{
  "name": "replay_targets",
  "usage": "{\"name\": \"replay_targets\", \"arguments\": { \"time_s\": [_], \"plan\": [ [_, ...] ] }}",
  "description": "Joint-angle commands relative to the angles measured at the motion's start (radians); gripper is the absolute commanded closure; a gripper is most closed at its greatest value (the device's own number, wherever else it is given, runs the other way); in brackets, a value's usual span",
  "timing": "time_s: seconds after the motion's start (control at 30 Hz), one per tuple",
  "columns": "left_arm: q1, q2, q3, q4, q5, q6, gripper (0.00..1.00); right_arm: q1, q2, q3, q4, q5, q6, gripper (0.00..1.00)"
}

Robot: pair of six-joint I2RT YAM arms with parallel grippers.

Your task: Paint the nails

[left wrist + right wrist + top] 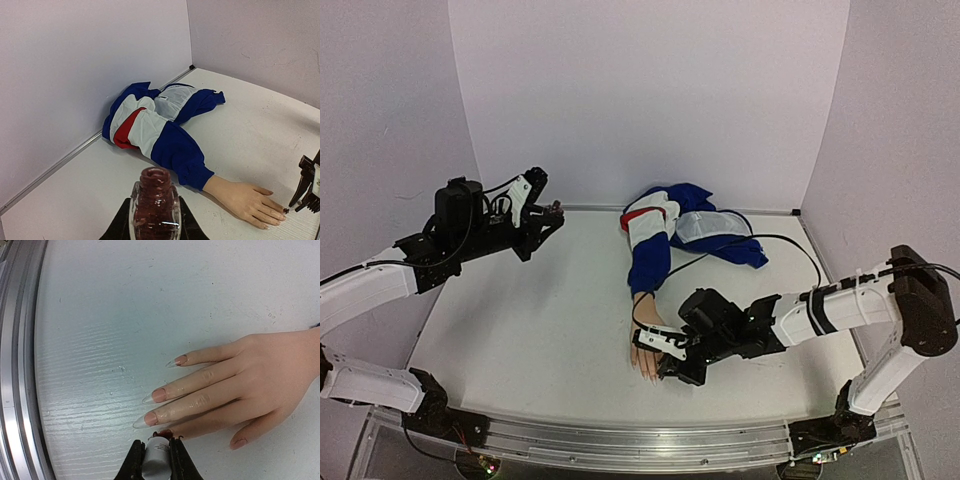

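Observation:
A pale mannequin hand (648,352) with a blue sleeve (650,262) lies palm down on the white table. In the right wrist view its long nails (159,395) are pinkish, with clear tips. My right gripper (672,368) is shut on the white cap of the polish brush (156,457); the cap's dark-red end touches the index fingertip (165,432). My left gripper (550,213) is at the far left, raised, shut on the open dark-red polish bottle (155,205). The hand also shows in the left wrist view (247,200).
A blue, white and red jacket (695,228) lies bunched at the back of the table. A black cable (790,245) runs over it to the right. A metal rail (17,365) borders the table's near edge, close to the fingertips. Walls close the back and sides.

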Motion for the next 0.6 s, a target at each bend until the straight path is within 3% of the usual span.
{"name": "replay_targets", "arguments": {
  "time_s": [0.0, 0.57],
  "plan": [
    [0.005, -0.010, 0.029, 0.067, 0.015, -0.012, 1.00, 0.005, 0.005, 0.035, -0.025, 0.002, 0.001, 1.00],
    [0.005, -0.014, 0.029, 0.066, 0.018, -0.012, 1.00, 0.016, 0.003, 0.035, -0.044, -0.007, 0.004, 1.00]
  ]
}}
